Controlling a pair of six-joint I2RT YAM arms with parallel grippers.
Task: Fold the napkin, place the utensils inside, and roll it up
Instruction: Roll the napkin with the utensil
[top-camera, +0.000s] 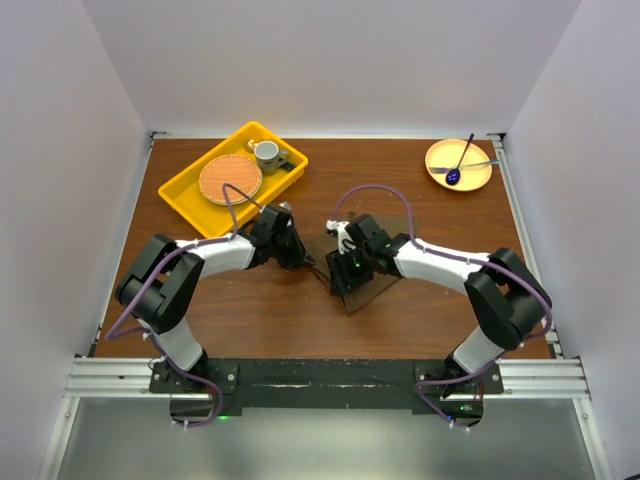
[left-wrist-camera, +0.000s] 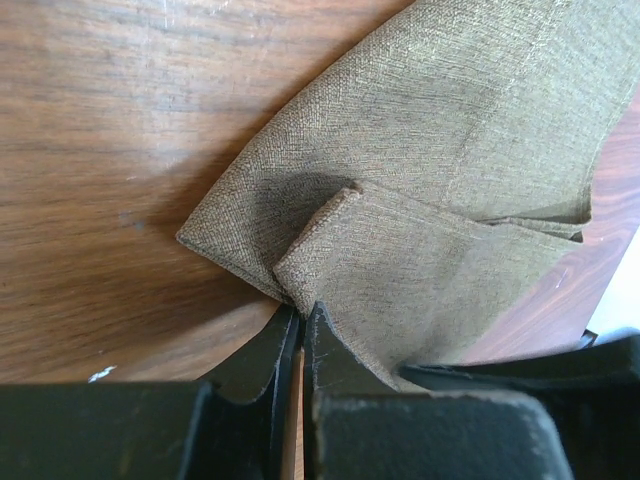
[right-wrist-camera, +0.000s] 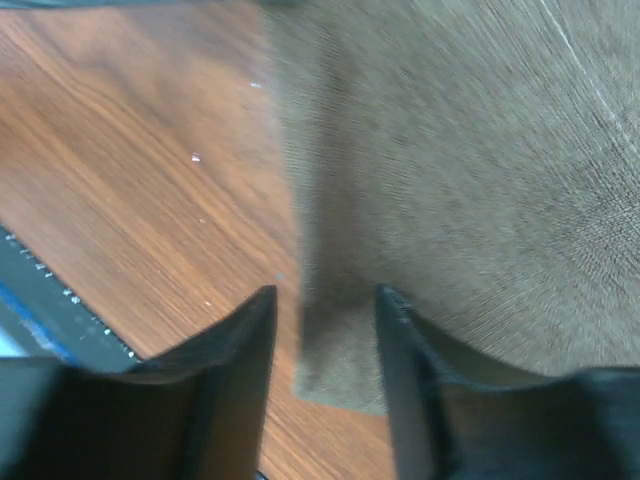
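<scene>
The olive-brown napkin (top-camera: 368, 288) lies on the wooden table between my two arms, with its left edge lifted and folded. My left gripper (top-camera: 303, 261) is shut on a bunched fold of the napkin (left-wrist-camera: 450, 170) at its left corner, its jaws (left-wrist-camera: 298, 312) pinched together on the cloth. My right gripper (top-camera: 339, 268) is open, with its jaws (right-wrist-camera: 325, 300) straddling a flat corner of the napkin (right-wrist-camera: 480, 170) close above the table. No gold-coloured utensils are in view.
A yellow tray (top-camera: 185, 195) at the back left holds a round orange woven mat (top-camera: 230, 178) and a cup (top-camera: 267, 153). A yellow plate (top-camera: 478, 180) at the back right holds a dark blue spoon (top-camera: 462, 158) and a pale utensil.
</scene>
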